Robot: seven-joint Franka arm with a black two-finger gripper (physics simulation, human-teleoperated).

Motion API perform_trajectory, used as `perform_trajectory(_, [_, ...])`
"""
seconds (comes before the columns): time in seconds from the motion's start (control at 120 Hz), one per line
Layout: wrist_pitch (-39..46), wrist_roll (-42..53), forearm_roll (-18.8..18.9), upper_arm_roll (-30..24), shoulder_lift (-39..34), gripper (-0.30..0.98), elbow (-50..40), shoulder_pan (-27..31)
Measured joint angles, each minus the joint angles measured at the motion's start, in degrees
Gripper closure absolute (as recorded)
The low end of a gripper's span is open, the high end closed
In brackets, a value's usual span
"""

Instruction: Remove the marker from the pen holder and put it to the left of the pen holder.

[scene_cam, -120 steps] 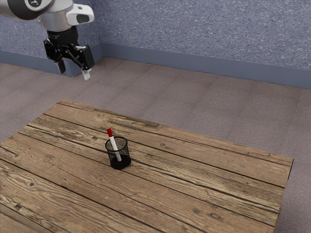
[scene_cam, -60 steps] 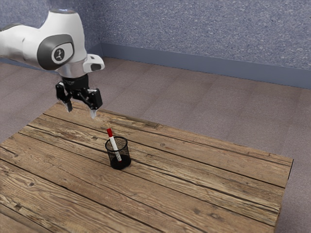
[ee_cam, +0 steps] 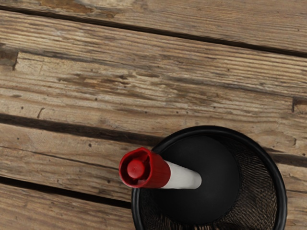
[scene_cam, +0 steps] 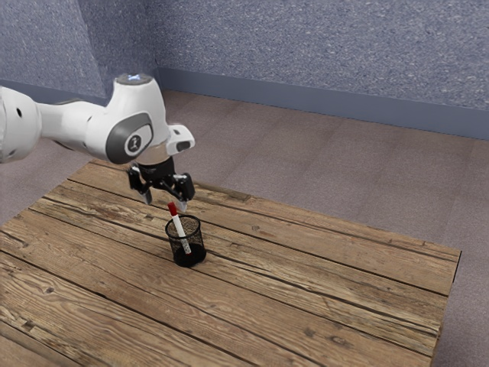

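We list: one marker (scene_cam: 179,224), red cap, white barrel, leaning upright inside one black mesh pen holder (scene_cam: 196,257). One gripper (scene_cam: 164,201), our own, fingers well apart above them, holding nothing. One table (scene_cam: 306,290), weathered brown planks, dark seams. Beyond: brownish floor (scene_cam: 306,160), blue skirting (scene_cam: 306,102), speckled blue-grey wall (scene_cam: 306,46).

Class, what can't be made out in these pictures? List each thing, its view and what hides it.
- The pen holder's whole rim: wrist view, cut off by the lower edge.
- Any writing on the marker: exterior view, too small, its lower part behind mesh.
- Where the arm is mounted: exterior view, past the left edge.
- The table's near side: exterior view, cut off by the lower edge.
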Motion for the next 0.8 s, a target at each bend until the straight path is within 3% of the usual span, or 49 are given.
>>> perform_trajectory(0.192, [3.00, -0.39, -0.93, 0.08, 4.70, 0.00, 2.36, 0.13])
perform_trajectory(0.533, [4.77, -0.65, -2.07, 0.33, 6.67, 0.01, 2.95, 0.51])
perform_trajectory(0.708, [4.65, -0.71, -1.88, 0.30, 6.07, 0.43, 2.84, 0.54])
perform_trajectory(0.8, [4.24, -0.74, -1.96, 0.27, 5.58, 0.58, 2.77, 0.54])
